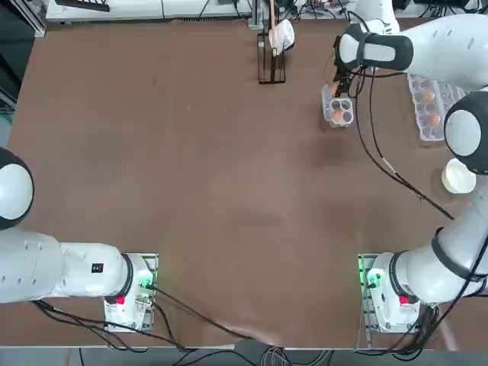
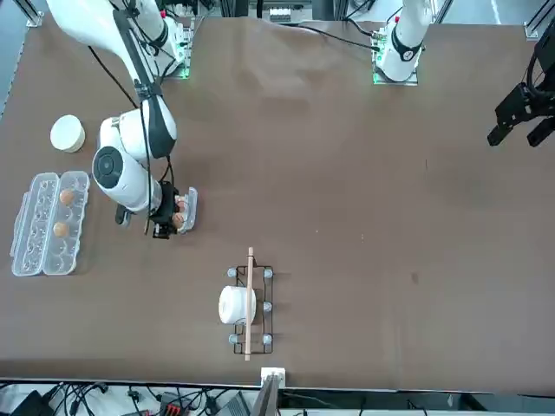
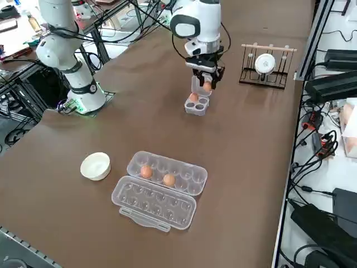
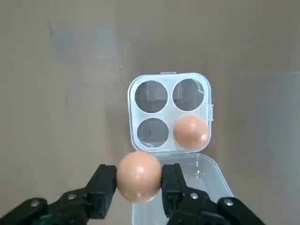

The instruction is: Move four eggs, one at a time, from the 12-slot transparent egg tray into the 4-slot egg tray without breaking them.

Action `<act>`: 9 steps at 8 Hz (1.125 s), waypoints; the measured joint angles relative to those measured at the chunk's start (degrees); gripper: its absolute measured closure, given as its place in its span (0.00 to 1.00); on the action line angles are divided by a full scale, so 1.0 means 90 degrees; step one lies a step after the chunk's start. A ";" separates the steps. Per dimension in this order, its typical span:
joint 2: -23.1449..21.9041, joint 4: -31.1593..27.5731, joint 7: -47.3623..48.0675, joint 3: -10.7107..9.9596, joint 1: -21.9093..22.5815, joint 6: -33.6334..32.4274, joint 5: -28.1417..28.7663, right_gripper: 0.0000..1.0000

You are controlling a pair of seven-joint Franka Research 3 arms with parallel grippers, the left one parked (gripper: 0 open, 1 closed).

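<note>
You see a brown surface (image 1: 191, 168) with cables along its edges. Upper right, the right gripper (image 4: 138, 187) pinches an egg (image 4: 138, 176) above the 4-slot egg tray (image 4: 168, 112); the wrist view shows three empty cups.

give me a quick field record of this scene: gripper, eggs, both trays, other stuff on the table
right gripper: right gripper shut on an orange-brown egg, above the small tray's open lid
small square clear four-cup tray: small tray, one egg seated, three cups empty
long clear twelve-cup carton: long carton, lid open, two eggs left inside
eggs in all: four
also on table: round white bowl; black wire rack holding a white cup
</note>
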 joint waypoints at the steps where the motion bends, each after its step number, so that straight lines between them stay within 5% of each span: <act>1: 0.0034 -0.0075 0.0000 -0.0029 0.0000 0.0105 -0.0001 0.44; 9: 0.0140 -0.0458 0.0007 -0.0104 0.0000 0.0506 -0.0006 0.44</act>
